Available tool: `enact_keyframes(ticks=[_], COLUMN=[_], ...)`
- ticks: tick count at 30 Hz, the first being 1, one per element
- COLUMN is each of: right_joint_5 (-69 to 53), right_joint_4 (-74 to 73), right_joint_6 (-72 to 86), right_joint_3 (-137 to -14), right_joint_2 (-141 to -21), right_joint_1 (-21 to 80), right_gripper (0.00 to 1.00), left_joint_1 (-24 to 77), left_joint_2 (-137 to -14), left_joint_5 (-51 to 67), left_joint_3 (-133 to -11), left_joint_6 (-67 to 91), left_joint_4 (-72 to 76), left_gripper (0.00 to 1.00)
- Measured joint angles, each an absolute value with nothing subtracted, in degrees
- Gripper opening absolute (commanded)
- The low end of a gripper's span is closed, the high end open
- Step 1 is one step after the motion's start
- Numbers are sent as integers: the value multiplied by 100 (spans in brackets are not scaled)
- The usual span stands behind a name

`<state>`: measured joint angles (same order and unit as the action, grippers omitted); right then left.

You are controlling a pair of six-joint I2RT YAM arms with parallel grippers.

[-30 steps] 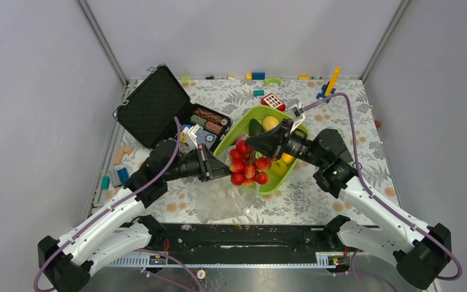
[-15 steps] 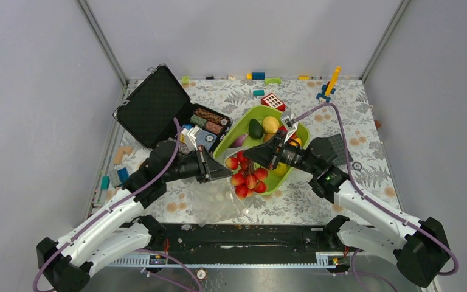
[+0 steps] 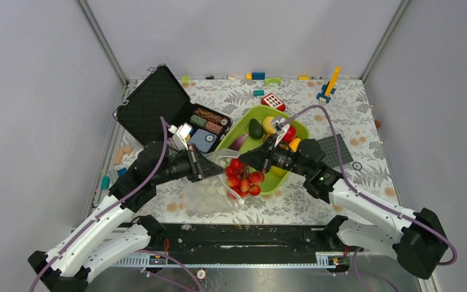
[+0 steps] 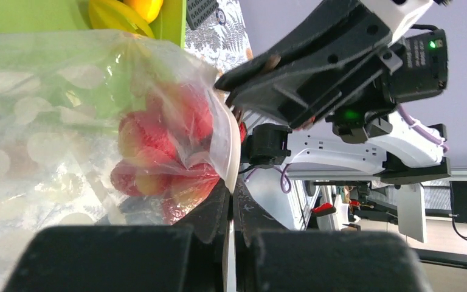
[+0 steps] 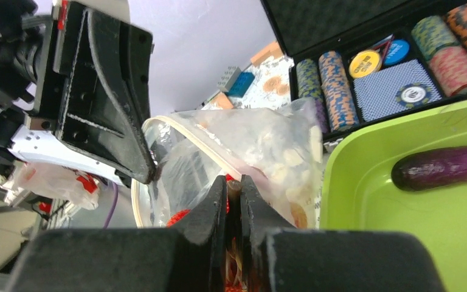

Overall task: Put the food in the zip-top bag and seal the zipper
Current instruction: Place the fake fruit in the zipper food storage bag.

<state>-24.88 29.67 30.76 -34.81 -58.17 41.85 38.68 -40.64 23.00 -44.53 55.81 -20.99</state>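
Observation:
The clear zip-top bag (image 3: 214,196) with white dots lies by the lime tray. My left gripper (image 3: 214,167) is shut on the bag's mouth edge, pinching the whitish zipper (image 4: 233,149) strip and holding the mouth up. My right gripper (image 3: 244,160) is shut on the stem of a bunch of round red fruits (image 3: 244,179), which hangs at the bag's mouth. Through the plastic the fruits (image 4: 158,152) show in the left wrist view. In the right wrist view the open bag (image 5: 243,146) lies just ahead of my right gripper (image 5: 233,182). More food stays in the tray: avocado (image 3: 255,128), yellowish ball (image 3: 269,124), eggplant (image 3: 239,142), mango (image 3: 294,144).
The lime-green tray (image 3: 247,114) sits mid-table. An open black case (image 3: 152,106) of poker chips (image 3: 210,115) stands to its left. Small blocks are scattered along the back edge and left side. A grey plate (image 3: 334,149) lies right of the tray.
My right gripper has carried the fruit bunch left and toward the near edge, down to the bag's mouth. My left arm has shifted and holds the bag's edge higher.

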Motion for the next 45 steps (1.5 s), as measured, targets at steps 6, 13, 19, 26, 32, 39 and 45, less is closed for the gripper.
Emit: enact_keyframes(ticks=[6, 13, 19, 26, 32, 39, 45], right_joint_5=[-1476, 231, 1479, 2217, 2270, 1347, 298], right_joint_4=[2596, 2532, 2394, 2093, 2294, 3459, 4792], right_joint_6=[2853, 3485, 4119, 4829, 4950, 4515, 3835], right_joint_3=[-3879, -4130, -4453, -4613, -4440, -3669, -3242], right_joint_2=[-6313, -6687, -6884, -7190, -7181, -7146, -7146], right_joint_1=[5070, 5448, 5575, 5699, 5983, 6066, 6075], right_gripper=[0, 0, 0, 0, 0, 0, 0], left_joint_1=[3868, 3865, 3859, 3859, 3857, 3854, 3822], left_joint_2=[-4289, -4436, -4436, -4425, -4324, -4237, -4185], left_joint_5=[2292, 2292, 2294, 2287, 2132, 1907, 1841], left_joint_3=[-4453, -4453, -4451, -4425, -4333, -4333, -4333], left_joint_6=[5511, 5502, 5509, 5557, 5629, 5658, 5653], left_joint_4=[-2193, -2287, -2255, -2220, -2158, -2134, -2134], left_gripper=[0, 0, 0, 0, 0, 0, 0])
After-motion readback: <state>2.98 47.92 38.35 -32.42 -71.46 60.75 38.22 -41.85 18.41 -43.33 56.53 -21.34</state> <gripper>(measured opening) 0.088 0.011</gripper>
